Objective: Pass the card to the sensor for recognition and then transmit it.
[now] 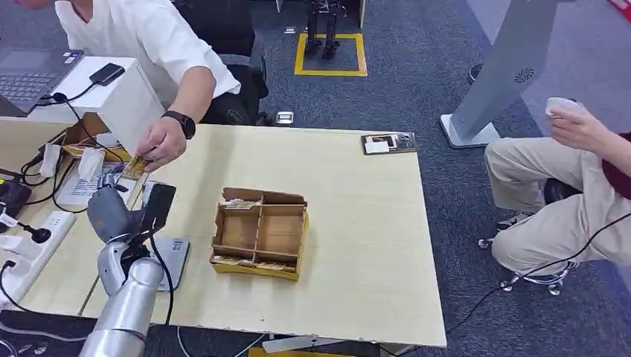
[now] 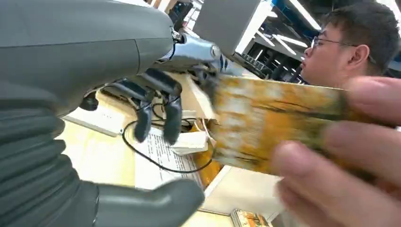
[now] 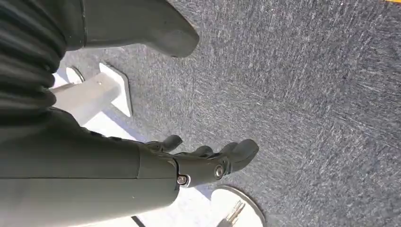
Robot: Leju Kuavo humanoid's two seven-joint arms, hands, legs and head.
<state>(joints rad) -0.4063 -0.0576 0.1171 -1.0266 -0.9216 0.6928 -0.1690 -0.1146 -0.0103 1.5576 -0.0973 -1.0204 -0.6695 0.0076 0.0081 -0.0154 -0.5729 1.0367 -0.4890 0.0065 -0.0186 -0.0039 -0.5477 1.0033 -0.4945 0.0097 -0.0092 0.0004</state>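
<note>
A person's hand (image 1: 160, 143) holds an orange-yellow card (image 1: 136, 166) over the table's left part, just beyond my left hand (image 1: 110, 202). In the left wrist view the blurred card (image 2: 274, 120) is pinched by the person's fingers (image 2: 331, 184). My dark fingers (image 2: 156, 106) hang spread beside the card's near end and my thumb (image 2: 151, 203) stays well away from it. A flat grey pad (image 1: 175, 256) lies on the table beside my left forearm. My right hand (image 3: 208, 163) hangs over the carpet with its fingers loosely out and nothing in it.
A brown cardboard box (image 1: 260, 232) with compartments holding cards stands mid-table. Cables, a power strip (image 1: 33, 249) and a white box (image 1: 123, 97) crowd the left edge. A small dark device (image 1: 388, 143) lies at the far edge. A second person (image 1: 573, 201) sits at the right.
</note>
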